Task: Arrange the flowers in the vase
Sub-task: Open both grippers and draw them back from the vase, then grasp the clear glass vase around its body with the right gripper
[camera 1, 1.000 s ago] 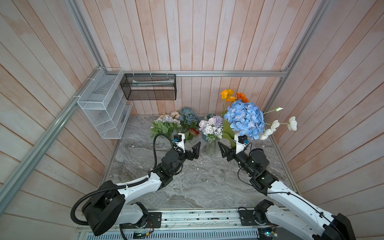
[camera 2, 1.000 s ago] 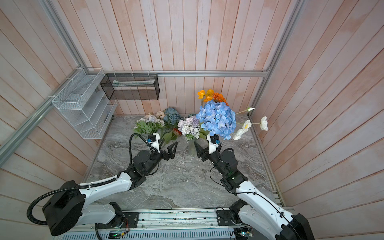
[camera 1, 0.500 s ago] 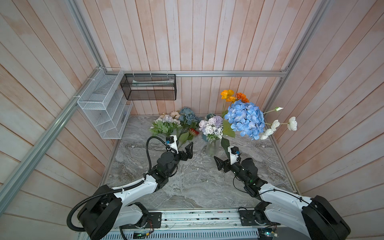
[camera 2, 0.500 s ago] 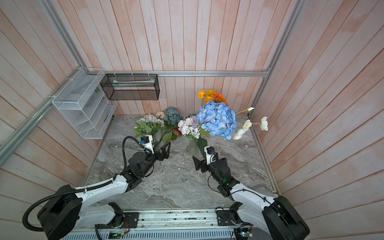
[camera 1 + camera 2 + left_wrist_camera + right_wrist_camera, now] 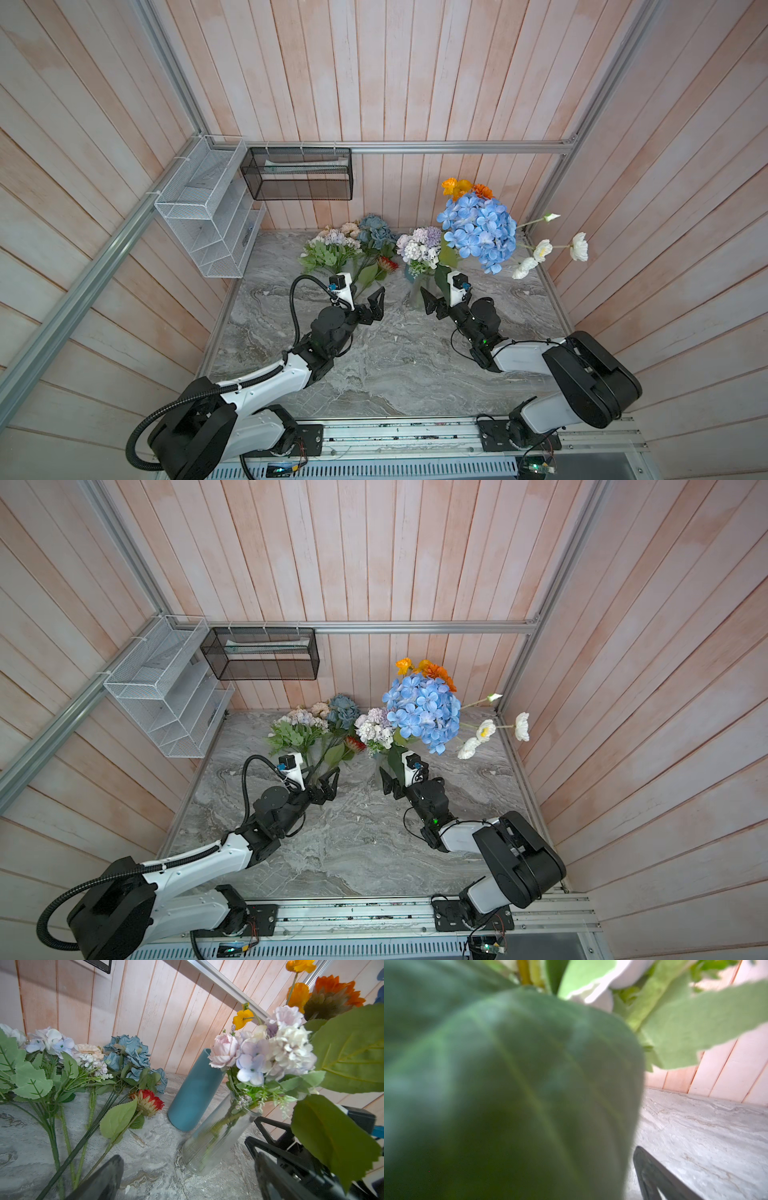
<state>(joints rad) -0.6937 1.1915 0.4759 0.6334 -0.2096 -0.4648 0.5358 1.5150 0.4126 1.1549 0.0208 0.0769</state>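
Back by the wooden wall [image 5: 374, 83], the glass vase [image 5: 218, 1138] stands on the marble tabletop [image 5: 395, 365], and it's a crowded one. A blue hydrangea [image 5: 478, 232] towers on top, orange blooms [image 5: 465, 189] peek out behind it, white blooms [image 5: 542, 250] are flung out to the right on thin stems, and a lilac bunch [image 5: 419, 245] sits down at the rim. Just beside it, toward the wall, stands a teal vase [image 5: 195, 1093]. Over to the left, more flowers lie flat on the tabletop: a leafy pale bunch [image 5: 328, 249], dusty blue roses [image 5: 131, 1053], and a red bloom [image 5: 149, 1102] nearest the teal vase, all with their stems running back toward the arms. The left tool [image 5: 365, 301] is raised near those stem ends, fingers spread wide with only tabletop between them. The right tool [image 5: 436, 299] sits just in front of the glass vase, and the left wrist view shows its fingers apart too, gripping nothing. A big green leaf [image 5: 508, 1084] hangs right in front of the right wrist camera and blots out most of that view.
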